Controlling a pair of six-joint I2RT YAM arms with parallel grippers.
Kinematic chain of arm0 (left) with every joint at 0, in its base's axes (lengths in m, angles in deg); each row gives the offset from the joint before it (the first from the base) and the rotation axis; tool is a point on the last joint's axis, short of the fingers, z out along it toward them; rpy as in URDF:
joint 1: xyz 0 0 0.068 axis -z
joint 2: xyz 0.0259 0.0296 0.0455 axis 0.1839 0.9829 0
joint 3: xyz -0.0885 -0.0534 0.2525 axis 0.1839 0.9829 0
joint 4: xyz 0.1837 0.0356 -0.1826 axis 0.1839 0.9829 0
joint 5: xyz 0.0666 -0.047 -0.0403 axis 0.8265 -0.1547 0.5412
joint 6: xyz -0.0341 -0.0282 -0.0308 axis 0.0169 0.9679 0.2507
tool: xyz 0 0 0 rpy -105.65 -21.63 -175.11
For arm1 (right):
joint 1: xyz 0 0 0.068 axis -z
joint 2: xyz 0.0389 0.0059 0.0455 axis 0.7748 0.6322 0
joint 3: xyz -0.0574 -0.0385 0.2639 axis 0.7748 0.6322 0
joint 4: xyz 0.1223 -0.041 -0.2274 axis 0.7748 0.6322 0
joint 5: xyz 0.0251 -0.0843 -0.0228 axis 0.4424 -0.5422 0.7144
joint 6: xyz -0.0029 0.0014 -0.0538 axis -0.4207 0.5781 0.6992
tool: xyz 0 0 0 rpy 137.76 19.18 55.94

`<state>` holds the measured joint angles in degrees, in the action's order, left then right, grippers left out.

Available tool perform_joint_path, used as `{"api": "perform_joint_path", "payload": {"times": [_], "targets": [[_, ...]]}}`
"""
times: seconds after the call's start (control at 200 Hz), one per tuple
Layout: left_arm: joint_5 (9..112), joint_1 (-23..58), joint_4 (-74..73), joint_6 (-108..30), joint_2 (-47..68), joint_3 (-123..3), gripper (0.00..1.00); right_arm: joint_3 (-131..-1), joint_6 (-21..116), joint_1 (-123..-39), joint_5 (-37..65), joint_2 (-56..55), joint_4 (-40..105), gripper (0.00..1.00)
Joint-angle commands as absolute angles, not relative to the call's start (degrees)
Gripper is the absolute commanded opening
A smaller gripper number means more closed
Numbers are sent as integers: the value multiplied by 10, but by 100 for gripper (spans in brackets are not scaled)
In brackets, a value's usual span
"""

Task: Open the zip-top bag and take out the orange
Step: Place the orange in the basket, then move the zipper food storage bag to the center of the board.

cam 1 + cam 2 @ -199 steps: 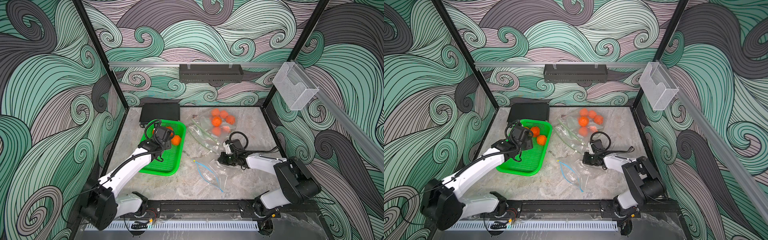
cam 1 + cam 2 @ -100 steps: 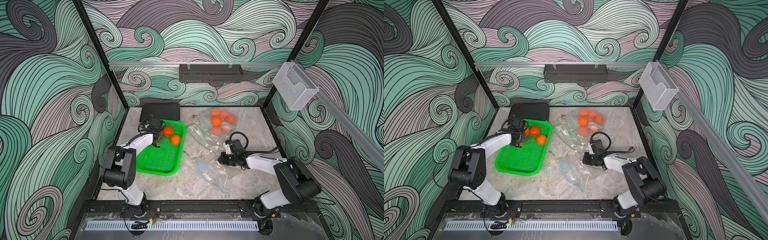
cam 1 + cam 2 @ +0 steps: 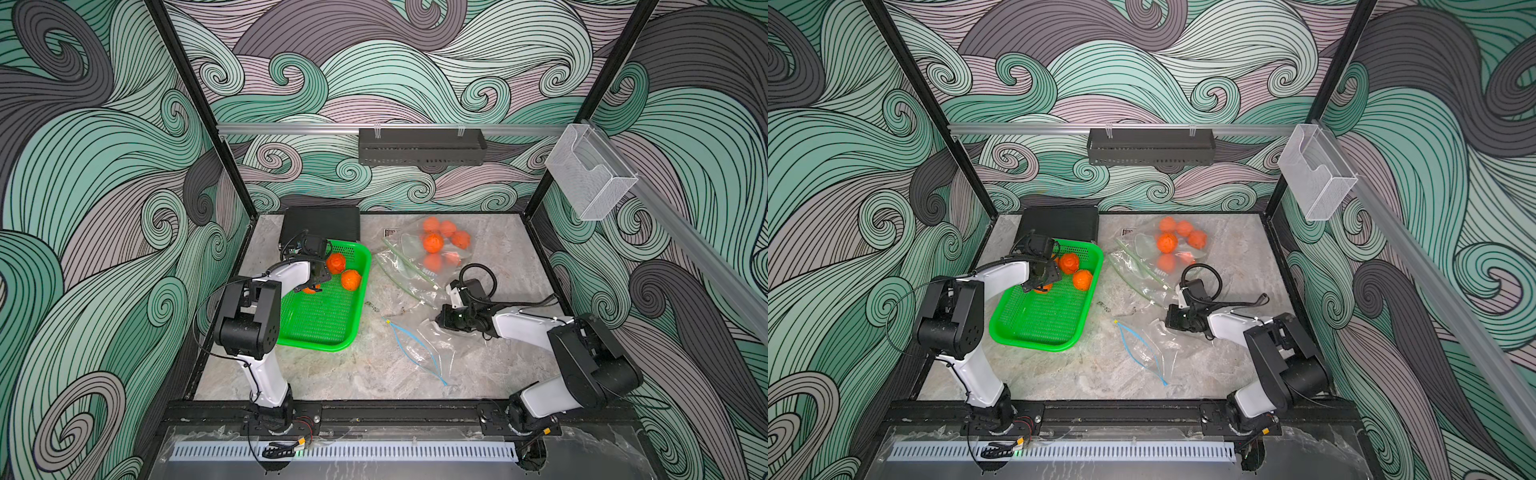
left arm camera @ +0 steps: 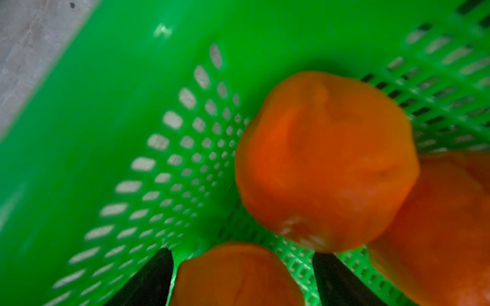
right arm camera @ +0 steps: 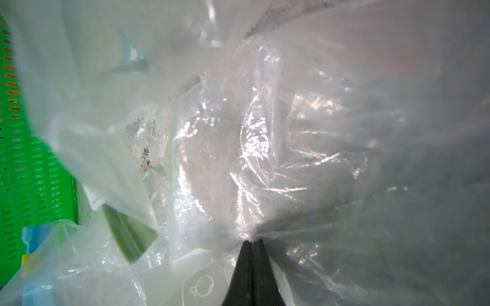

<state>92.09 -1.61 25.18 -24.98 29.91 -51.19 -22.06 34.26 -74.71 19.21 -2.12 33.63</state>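
Left wrist view: your left jaws stand spread, an orange (image 4: pixel 233 275) loose between them in the green basket (image 4: pixel 79 106).
Your right jaws are closed on the clear bag (image 5: pixel 291 159) lying on the bench (image 3: pixel 332 374).

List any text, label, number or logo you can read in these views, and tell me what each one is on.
No word or number is readable.
Small dark printed square label, lying flat at the back: too small to read.
White print on the clear plastic bag with the green zip strip: too small to read.
Embossed fruit outline on clear plastic film, right wrist view: a sign, no letters.
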Motion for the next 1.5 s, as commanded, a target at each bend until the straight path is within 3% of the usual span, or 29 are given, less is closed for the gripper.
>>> {"api": "perform_joint_path", "payload": {"times": [0.0,0.33,0.555,0.78,0.901,1.006,1.176,1.496], "targets": [[929,-24,264,-249,294,-537,86,-201,346,-744,173,-12,398,5],[862,-24,342,-239,157,-553,86,-232,361,-744,155,-100,483,8],[647,-25,326,-291,19,-529,84,-281,386,-761,116,-257,612,8],[515,-24,411,-330,-70,-510,81,-288,351,-911,148,-307,660,8],[498,-24,407,-343,-130,-457,81,-274,327,-1015,95,-295,660,8],[501,-24,416,-351,-160,-429,81,-256,306,-1044,77,-258,653,8],[507,-25,428,-358,-186,-403,81,-266,269,-1019,-48,-195,702,7],[513,-24,433,-366,-217,-376,81,-275,274,-765,-126,-231,691,9]]}}
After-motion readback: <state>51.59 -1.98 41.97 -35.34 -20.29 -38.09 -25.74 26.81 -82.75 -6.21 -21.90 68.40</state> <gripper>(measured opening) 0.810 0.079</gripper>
